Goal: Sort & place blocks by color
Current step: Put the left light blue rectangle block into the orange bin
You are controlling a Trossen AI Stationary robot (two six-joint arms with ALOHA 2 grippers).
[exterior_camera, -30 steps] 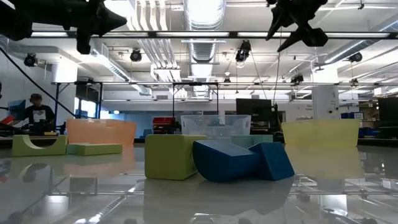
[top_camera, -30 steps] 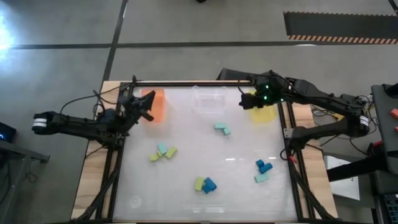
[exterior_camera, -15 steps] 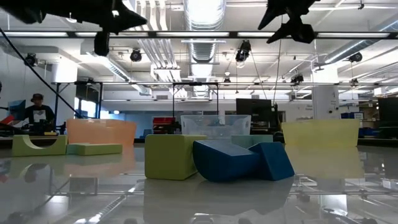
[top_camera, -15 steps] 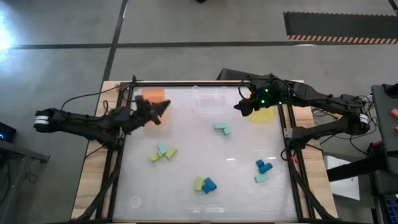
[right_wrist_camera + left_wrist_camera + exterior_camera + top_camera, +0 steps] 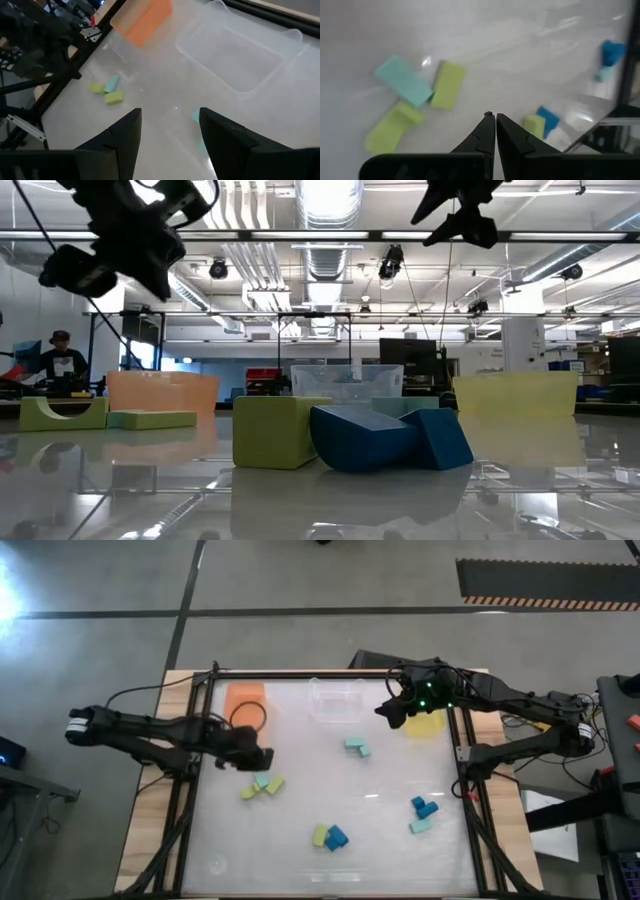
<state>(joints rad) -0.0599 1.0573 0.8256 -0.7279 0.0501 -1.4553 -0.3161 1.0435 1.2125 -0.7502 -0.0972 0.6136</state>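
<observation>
From above, my left gripper [image 5: 262, 757] hangs just above the teal and green blocks [image 5: 262, 783]; my right gripper [image 5: 385, 711] sits beside the yellow tray [image 5: 428, 723]. Left wrist: my fingers [image 5: 485, 135] are pinched shut, empty. Right wrist: my fingers [image 5: 125, 132] stand apart, holding nothing.
</observation>
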